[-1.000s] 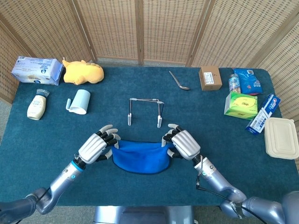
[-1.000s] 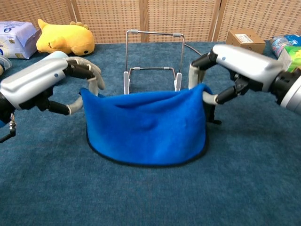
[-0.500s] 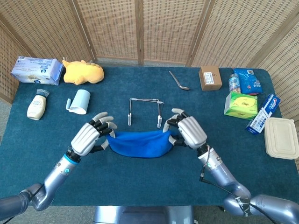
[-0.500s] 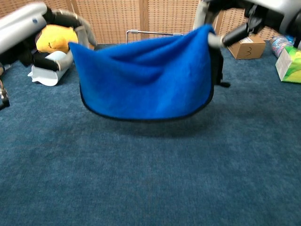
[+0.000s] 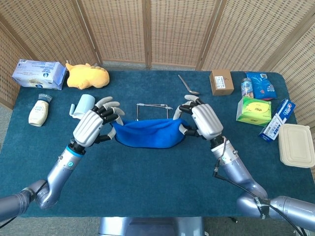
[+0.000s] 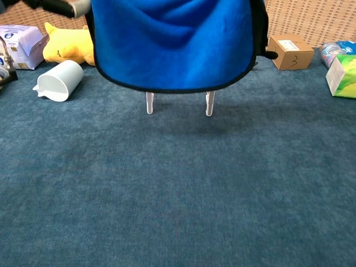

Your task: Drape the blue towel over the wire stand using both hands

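At frame centre, my left hand (image 5: 92,127) and right hand (image 5: 205,120) each grip the blue towel (image 5: 146,132), stretched before the wire stand (image 5: 153,105).

A staged tabletop test area, screened off from the room

Woven wicker folding screens (image 5: 147,29) stand behind a table covered in blue carpet-like cloth (image 5: 147,177). Unrelated household goods lie scattered around its edges: a yellow plush toy (image 5: 87,75), a tissue pack (image 5: 38,73), a white pitcher (image 6: 58,80), a cardboard box (image 5: 221,82), a toothpaste box (image 5: 277,119) and a lidded food container (image 5: 296,145).
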You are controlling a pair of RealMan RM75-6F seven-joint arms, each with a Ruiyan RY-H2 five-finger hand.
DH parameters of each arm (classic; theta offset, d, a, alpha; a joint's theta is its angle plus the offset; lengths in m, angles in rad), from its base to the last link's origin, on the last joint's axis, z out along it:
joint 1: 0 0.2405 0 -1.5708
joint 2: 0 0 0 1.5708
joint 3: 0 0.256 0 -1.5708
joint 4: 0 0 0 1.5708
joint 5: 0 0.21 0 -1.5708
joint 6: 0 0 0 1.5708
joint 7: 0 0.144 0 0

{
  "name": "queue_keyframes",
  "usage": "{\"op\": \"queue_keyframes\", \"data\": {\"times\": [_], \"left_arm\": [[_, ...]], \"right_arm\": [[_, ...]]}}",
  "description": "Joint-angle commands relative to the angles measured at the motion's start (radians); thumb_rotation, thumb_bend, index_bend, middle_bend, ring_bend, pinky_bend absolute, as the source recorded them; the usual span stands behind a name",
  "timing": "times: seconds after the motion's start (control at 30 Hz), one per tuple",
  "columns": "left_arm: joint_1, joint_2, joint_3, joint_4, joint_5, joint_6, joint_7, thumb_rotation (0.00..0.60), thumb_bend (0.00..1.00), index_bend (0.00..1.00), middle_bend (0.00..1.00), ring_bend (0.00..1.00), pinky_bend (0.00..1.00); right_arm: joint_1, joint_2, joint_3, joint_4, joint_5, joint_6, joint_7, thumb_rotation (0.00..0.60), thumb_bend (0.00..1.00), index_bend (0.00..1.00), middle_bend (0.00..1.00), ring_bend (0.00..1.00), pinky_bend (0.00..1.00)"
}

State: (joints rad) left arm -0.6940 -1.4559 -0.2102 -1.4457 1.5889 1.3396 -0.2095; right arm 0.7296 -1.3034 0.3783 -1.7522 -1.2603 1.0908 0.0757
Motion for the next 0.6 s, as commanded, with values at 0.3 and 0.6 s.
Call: {"op": "queue_keyframes", "data": {"times": [0.3,0.6], "left_arm": [[-0.037,0.017,-0.069,0.013,-0.086,-0.05,-0.033,0.6,0.58,0.76,0.41,0.25,0.14],[-0.091,0.019,-0.128,0.034,-0.142,-0.102,-0.042,0.6,0.57,0.76,0.41,0.26,0.14]], "right_arm": [[0.063,0.021,0.065,0.016,0.107,-0.055,-0.024,0.6,0.42,1.0,0.58,0.43,0.21],[0.127,0.022,0.105,0.063,0.192,-0.103,-0.051,0.6,0.42,1.0,0.58,0.44,0.21]]}}
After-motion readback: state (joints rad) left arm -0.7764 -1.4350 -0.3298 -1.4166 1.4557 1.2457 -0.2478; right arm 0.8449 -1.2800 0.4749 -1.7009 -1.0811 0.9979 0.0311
